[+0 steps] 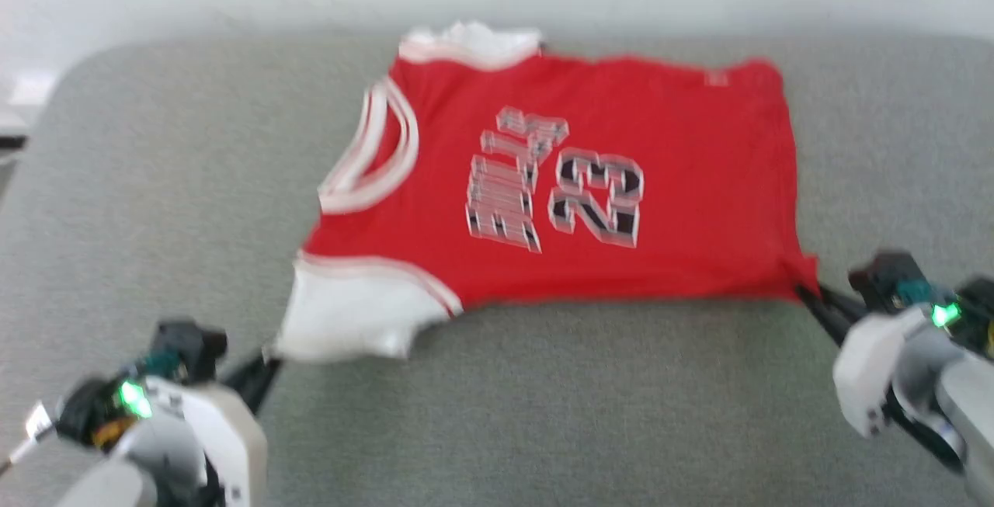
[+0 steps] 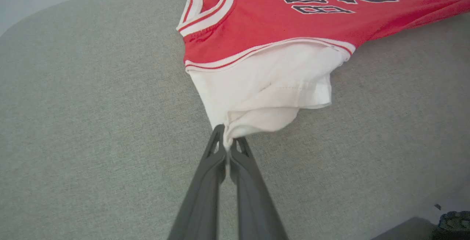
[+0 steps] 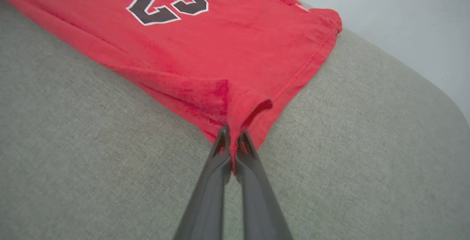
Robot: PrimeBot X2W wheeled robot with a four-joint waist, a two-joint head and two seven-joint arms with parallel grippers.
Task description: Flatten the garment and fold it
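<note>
The shirt point(image 1: 683, 181) lies spread on the gray cloth surface point(image 1: 543, 414), number side up, collar toward nine o'clock. My left gripper point(image 2: 228, 137) pinches the white sleeve point(image 2: 264, 85) at seven o'clock — my right gripper point(image 3: 232, 137) pinches the red hem corner point(image 3: 257, 111) at four o'clock.

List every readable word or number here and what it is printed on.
"23": black white-edged number on the red white-sleeved jersey T-shirt.
"BULL", next letter cut off by the frame: same shirt, beside the number.
Too blurred to read: small white patch near its hem.
</note>
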